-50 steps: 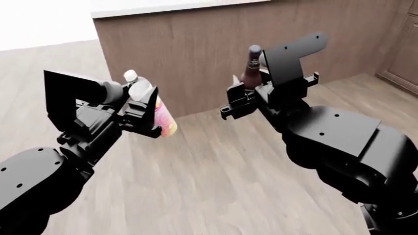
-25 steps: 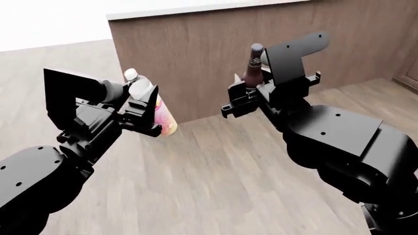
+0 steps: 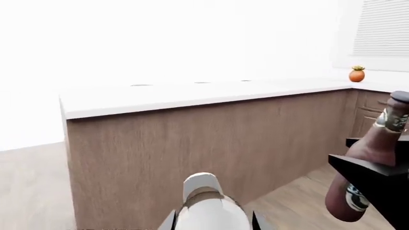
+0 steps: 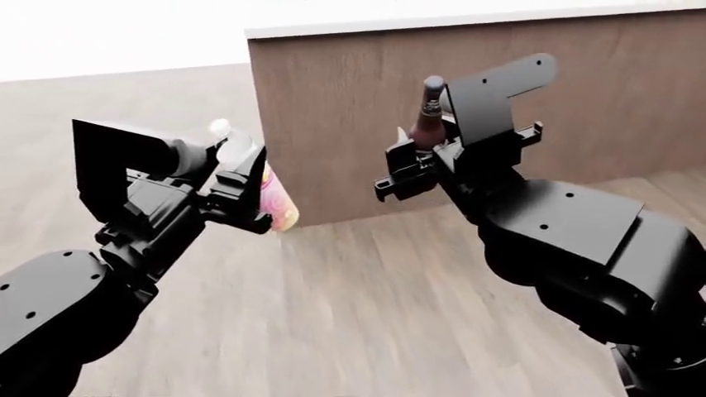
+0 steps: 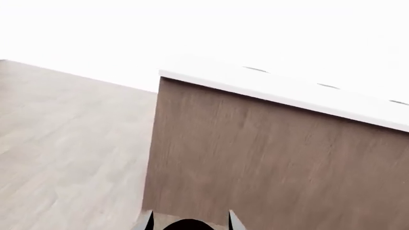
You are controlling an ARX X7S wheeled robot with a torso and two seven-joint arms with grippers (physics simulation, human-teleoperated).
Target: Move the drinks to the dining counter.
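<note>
Short of the dining counter corner: left gripper clamps pink-and-yellow bottle, right gripper apparently clamps beer bottle. Transport step; next raise both above countertop.

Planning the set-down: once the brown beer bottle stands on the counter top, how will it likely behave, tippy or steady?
Probably tippy: the beer bottle is tall with a narrow neck, so a nudge near the cap could topple it. It looks like glass, likely fragile and slick. The right gripper holds it high on the body; release it upright on the dining counter.
</note>
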